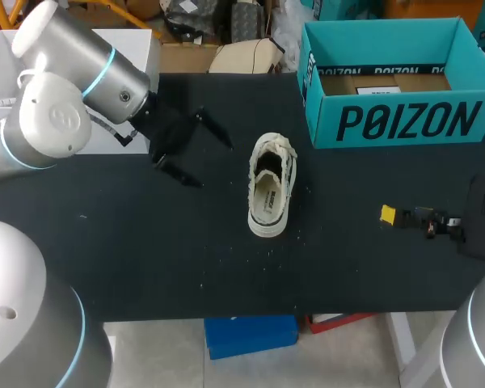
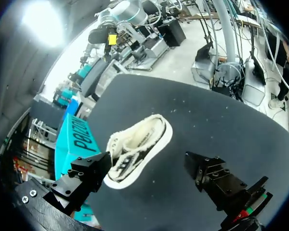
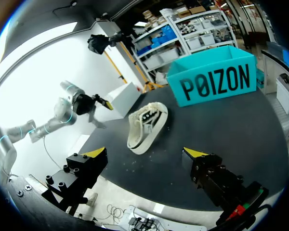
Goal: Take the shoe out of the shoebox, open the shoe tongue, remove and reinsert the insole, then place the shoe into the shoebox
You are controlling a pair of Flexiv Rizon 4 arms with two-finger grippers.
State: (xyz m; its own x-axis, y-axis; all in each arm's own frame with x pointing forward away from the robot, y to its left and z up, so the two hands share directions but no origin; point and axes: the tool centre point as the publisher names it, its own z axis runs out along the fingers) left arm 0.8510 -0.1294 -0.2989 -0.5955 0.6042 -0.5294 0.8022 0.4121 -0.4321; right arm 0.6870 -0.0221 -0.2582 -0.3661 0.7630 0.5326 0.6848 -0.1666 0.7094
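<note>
A white low shoe [image 1: 269, 194] stands on its sole in the middle of the black table [image 1: 145, 250], its dark inside showing. The teal shoebox [image 1: 392, 89] stands open at the back right, with no shoe in it. My left gripper [image 1: 192, 152] hangs open to the left of the shoe, apart from it. In the left wrist view the shoe [image 2: 137, 149] lies ahead of the open left gripper [image 2: 147, 173], beside the shoebox [image 2: 74, 144]. My right gripper [image 1: 396, 216] is raised at the right, open. In its wrist view the right gripper [image 3: 145, 154] faces the shoe [image 3: 147, 124] and shoebox [image 3: 214, 79].
Brown cardboard [image 1: 384, 81] lies on the shoebox's floor. Small white specks are scattered on the table around the shoe. Bare table stretches in front of the shoe and between it and the right gripper.
</note>
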